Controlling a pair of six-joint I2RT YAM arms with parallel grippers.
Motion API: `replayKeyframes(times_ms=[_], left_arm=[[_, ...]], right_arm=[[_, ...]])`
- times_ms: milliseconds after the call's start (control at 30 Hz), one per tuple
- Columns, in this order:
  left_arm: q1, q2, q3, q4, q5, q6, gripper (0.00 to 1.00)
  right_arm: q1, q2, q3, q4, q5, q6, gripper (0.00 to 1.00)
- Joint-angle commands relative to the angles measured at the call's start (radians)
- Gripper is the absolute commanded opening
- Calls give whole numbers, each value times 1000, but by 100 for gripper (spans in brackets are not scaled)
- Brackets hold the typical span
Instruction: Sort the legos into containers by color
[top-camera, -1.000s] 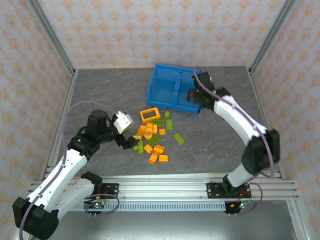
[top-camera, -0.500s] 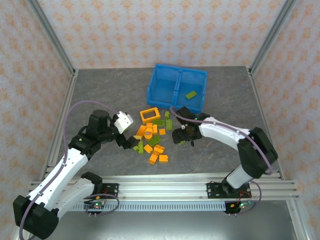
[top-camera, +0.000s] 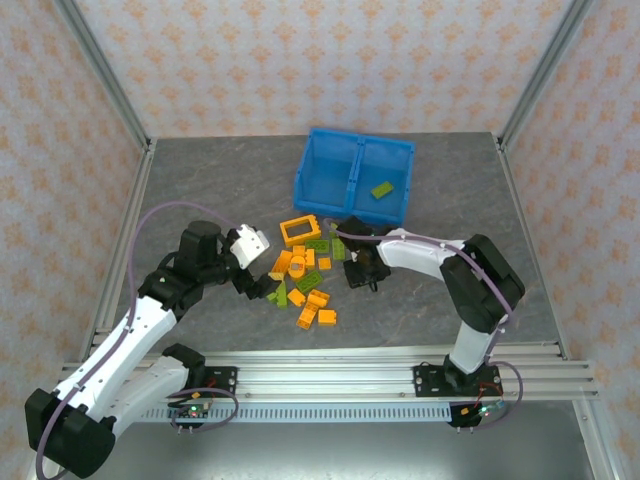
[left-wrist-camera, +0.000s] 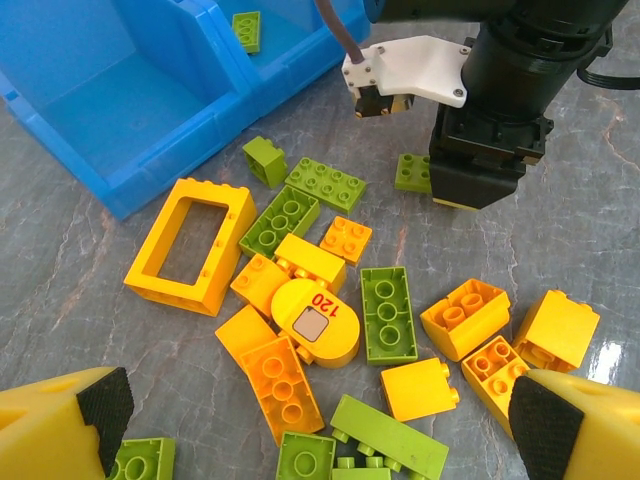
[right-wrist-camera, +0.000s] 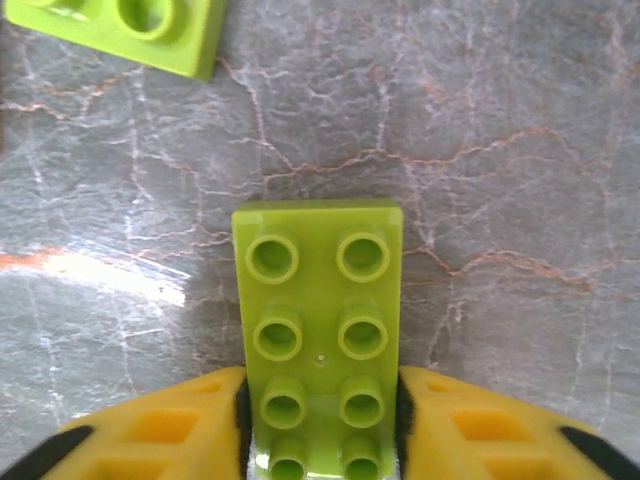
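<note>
I'm holding my left gripper (left-wrist-camera: 320, 415) spread wide, arm reaching forward and tilting down. I'm pointing my right gripper (right-wrist-camera: 320, 425) straight down, elbow folded, its 2 pads (right-wrist-camera: 190, 425) pinching a green brick (right-wrist-camera: 318, 300).

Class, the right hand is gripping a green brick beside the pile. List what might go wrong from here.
1. The right hand pinches the green brick only at its near end, with most of the brick sticking out past the pads, so it may pivot or slip when lifted.
2. The open left hand hovers over the pile close by, so the two hands might bump if both move at once.
</note>
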Motion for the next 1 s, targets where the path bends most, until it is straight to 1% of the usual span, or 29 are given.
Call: replayKeyframes(times_ms=[0,100,233,300,367,433,500,600,767,967], left_arm=[[-7,5,-9,-3,-19,17,100],[-8,4,-10,-3,-21,15,100],[-8,-2,-10,1,-19,15,100],[-8,-5,-11,3,-19,14,100],[-8,-12,-11,5,-22,14,99],[-8,-25,-13,11,-28,14,99],[-8,-42,-21,23,-35,14,100],[-9,-61,-28,33,-50,14,99],[-8,-89,-36,36,-67,10,100],[-10,-102,-42,44,-83,5,100]], right_arm=[[0,9,-5,-16,41,17,34],[-1,-52,0,-11,56,47,31],[-1,-173,30,3,113,100,30],[-3,-244,48,17,157,127,30],[-13,-294,81,22,231,161,30],[-34,-325,111,39,301,196,30],[-69,-334,135,85,332,226,30],[-135,-290,200,122,351,267,29],[-231,-92,397,62,356,285,29],[-307,148,607,13,258,312,29]])
